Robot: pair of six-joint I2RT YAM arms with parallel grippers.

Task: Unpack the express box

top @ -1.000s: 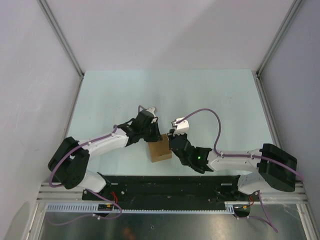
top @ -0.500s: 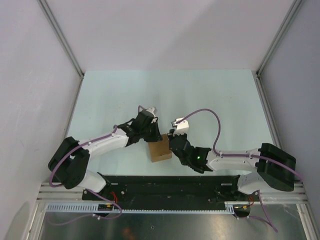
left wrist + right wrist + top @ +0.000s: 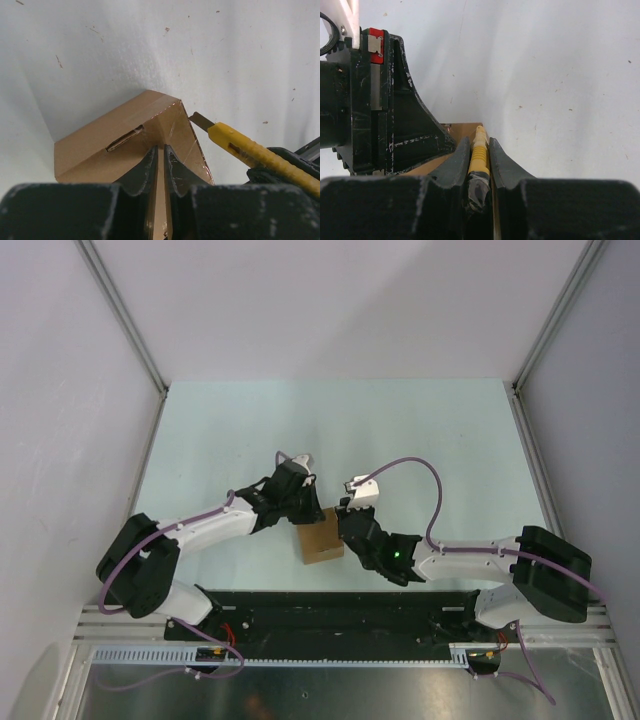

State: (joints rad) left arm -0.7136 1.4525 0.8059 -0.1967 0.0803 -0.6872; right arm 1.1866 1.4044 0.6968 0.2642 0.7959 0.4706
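The express box, a small brown cardboard cube, sits on the table near the front middle. My left gripper is at its far left edge. In the left wrist view the gripper is shut, with a thin strip of the box's cardboard between the fingers. My right gripper is at the box's right side, shut on a yellow-and-black utility knife. The knife's blade tip lies just beside the box's far right corner. A little of the box shows ahead of the right fingers.
The pale green table top is walled by grey panels at the left, back and right. A black base strip runs along the near edge. The left gripper's black body fills the left of the right wrist view.
Almost nothing differs. Both grippers stay at the box. The right arm has shifted very slightly to the left.
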